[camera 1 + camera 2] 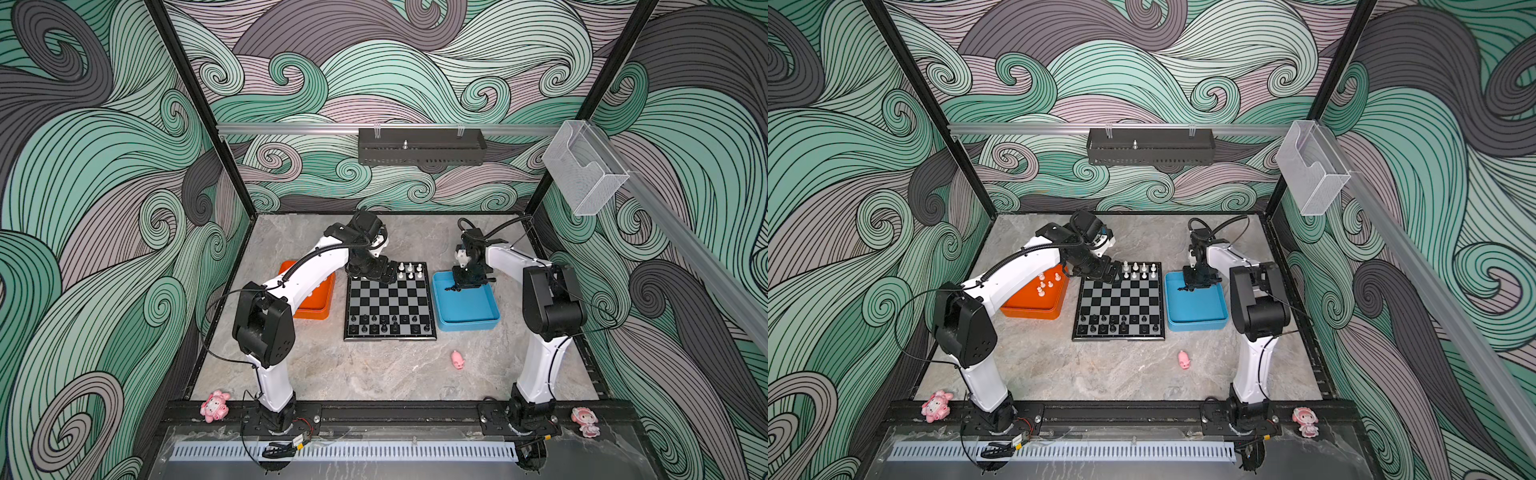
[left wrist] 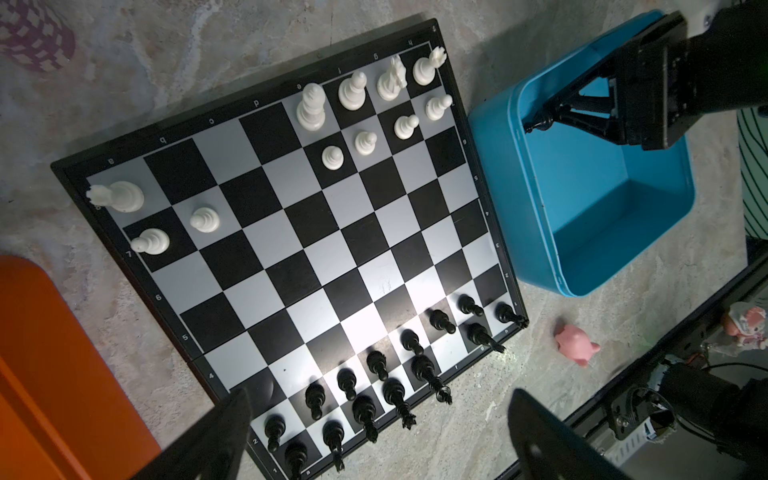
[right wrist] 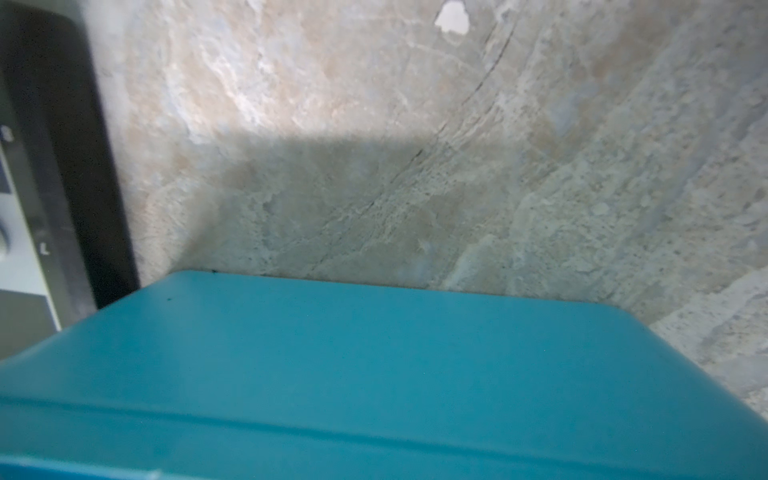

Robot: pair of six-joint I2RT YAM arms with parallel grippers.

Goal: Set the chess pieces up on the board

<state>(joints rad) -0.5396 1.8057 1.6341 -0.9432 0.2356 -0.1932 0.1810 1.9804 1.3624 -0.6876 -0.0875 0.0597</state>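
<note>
Front edge: a pale slotted strip (image 1: 374,451) lies nearest the camera on the black frame, and two pink dolls sit on that frame, a left doll (image 1: 215,406) and a right doll (image 1: 585,422).
Walls: three, covered in teal, grey and mauve swirls. A black shelf (image 1: 422,147) hangs on the back rail and a clear holder (image 1: 584,166) on the right rail.
Bench (image 1: 332,374): one grey stone-look slab, carrying everything below.
Arms: two, white and black, one at each side.
Board (image 1: 390,299): one, flat at mid-bench between the two trays.
Trays: two, an orange tray (image 1: 1034,309) left of the board and a blue tray (image 1: 469,324) just beside it on the right.
Left hand (image 2: 380,392): spread to its widest and holding nothing, above the board's far left corner in both top views.
Right hand (image 2: 552,117): over the far end of the blue tray, beside the board and clear of it. Its fingers are pinched on one black piece (image 2: 538,124), which lies sideways with its tip toward the board.
White pieces (image 2: 352,89): eleven on the board, eight in two rows at the far right corner and three at the far left corner under the left hand. A few more lie in the orange tray, too small to count.
Black pieces (image 2: 376,361): fourteen countable, in two rows along the near edge. A finger (image 2: 224,432) of the left hand hides the end squares.
Pig (image 1: 457,360): one, pink, on bare bench nearer than the blue tray.
</note>
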